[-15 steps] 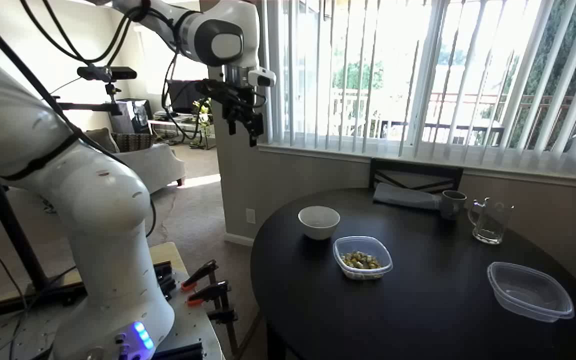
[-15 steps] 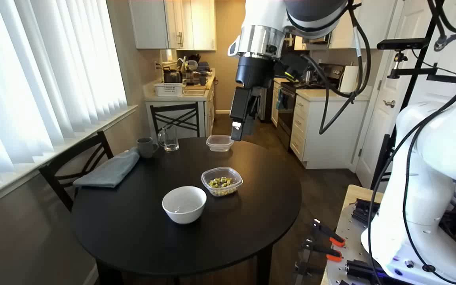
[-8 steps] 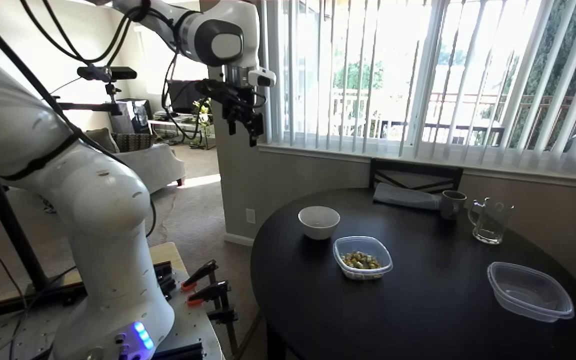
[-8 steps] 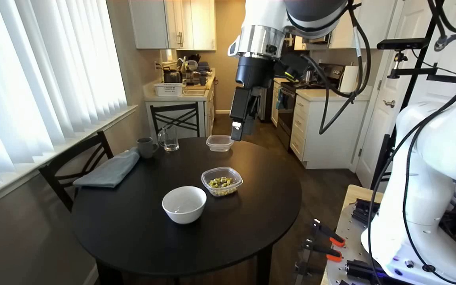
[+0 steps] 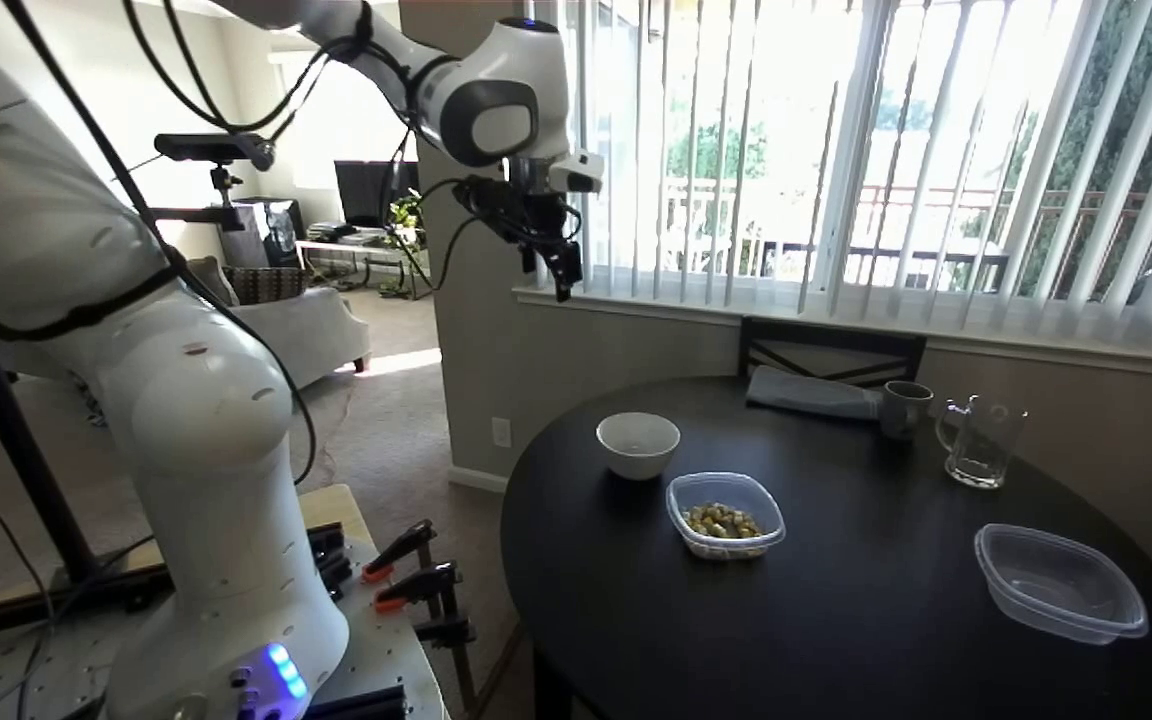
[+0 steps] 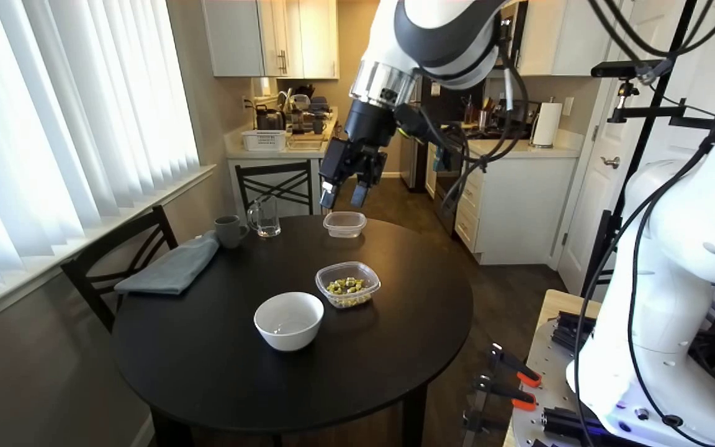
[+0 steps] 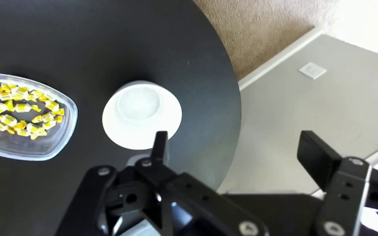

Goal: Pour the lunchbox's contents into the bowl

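The tool has just moved: in an exterior view it is shifted to the left of the frame and is turned, so that both its fingers now show. The lunchbox, at the left edge of the wrist view, and the bowl, a little left of its centre, have not changed their places on the worktop; they stand near each other, not touching. The yellow pieces lie in the lunchbox and none is seen in the bowl, so I judge that this is only the approach, and a grip on the lunchbox should come first. The tool's fingers are wide apart, with nothing between them, and it hangs well above the worktop, touching nothing. In an exterior view the tool looks dark and small, so its gap is hard to judge there
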`<control>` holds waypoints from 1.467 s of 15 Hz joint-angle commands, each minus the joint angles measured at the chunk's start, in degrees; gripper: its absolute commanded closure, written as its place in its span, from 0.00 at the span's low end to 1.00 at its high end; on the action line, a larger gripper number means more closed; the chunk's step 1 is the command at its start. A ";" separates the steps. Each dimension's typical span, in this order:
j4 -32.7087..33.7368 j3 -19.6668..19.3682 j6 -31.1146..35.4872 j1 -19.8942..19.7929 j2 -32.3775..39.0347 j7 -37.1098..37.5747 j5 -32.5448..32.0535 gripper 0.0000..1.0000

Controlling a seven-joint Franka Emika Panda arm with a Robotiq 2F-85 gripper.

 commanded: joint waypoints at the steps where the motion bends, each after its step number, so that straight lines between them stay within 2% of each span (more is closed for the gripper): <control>1: 5.97 -1.99 7.55 -0.18 14.66 0.24 7.40 0.00; 4: 9.21 -1.30 13.87 -1.25 24.70 2.40 11.67 0.00; 7: 10.82 -0.55 19.81 -2.80 29.89 6.78 12.52 0.00; 10: 9.49 -1.10 27.15 -2.78 30.90 15.30 7.79 0.00; 12: 8.82 -2.83 30.07 -2.08 31.54 22.16 1.31 0.00; 13: 9.00 -3.91 29.26 -1.78 31.92 25.86 -2.32 0.00; 14: 10.67 -2.22 22.13 -3.06 32.02 23.50 -0.57 0.00; 15: 11.11 -0.96 19.95 -3.55 31.74 22.49 1.02 0.00; 16: 10.29 -1.54 23.63 -3.61 31.97 22.38 -0.05 0.00; 18: 10.78 -0.94 21.30 -3.63 31.97 22.32 0.10 0.00; 22: 10.91 -0.76 21.09 -3.66 31.97 22.30 0.13 0.00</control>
